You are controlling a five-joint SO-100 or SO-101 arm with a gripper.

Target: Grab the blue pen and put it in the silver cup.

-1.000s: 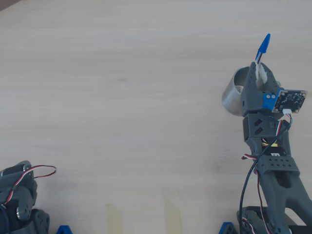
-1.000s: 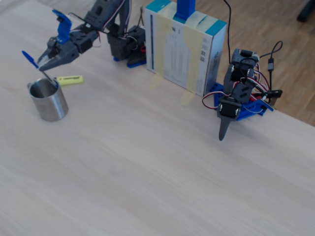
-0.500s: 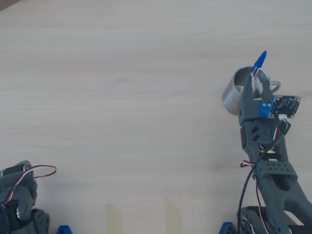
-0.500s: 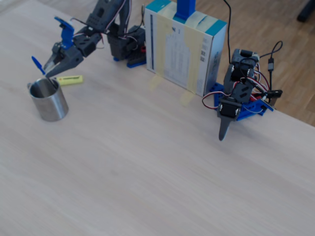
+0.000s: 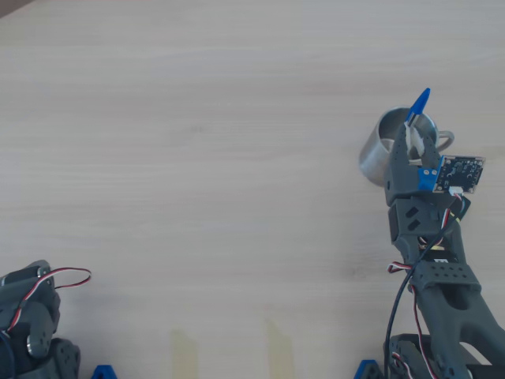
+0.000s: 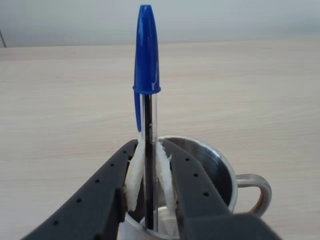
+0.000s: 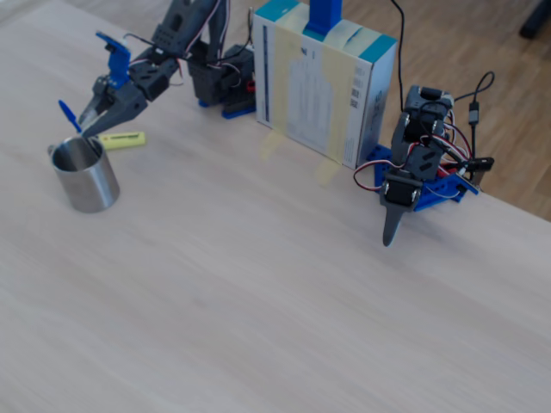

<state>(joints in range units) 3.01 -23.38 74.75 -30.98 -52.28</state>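
The blue pen [image 6: 148,70] stands nearly upright, blue cap on top, with its dark barrel pinched between the white pads [image 6: 134,172] of my gripper [image 6: 149,147], which is shut on it. The pen's lower end dips inside the rim of the silver cup [image 6: 212,157], whose loop handle points right in the wrist view. In the overhead view the gripper [image 5: 412,144] hangs over the cup [image 5: 377,151] and the pen's cap [image 5: 418,103] pokes past the far rim. In the fixed view the cup [image 7: 86,181] stands at the left, with the gripper [image 7: 86,127] and pen [image 7: 68,115] just above it.
A yellow highlighter [image 7: 120,138] lies just behind the cup. A taped cardboard box [image 7: 323,82] stands at the back, and a second, idle arm [image 7: 417,168] sits to its right, seen also at the overhead view's lower left [image 5: 28,316].
The gripper has drawn back and come down over the cup with the pen. The pen has turned more upright and its lower end now sits inside the rim.
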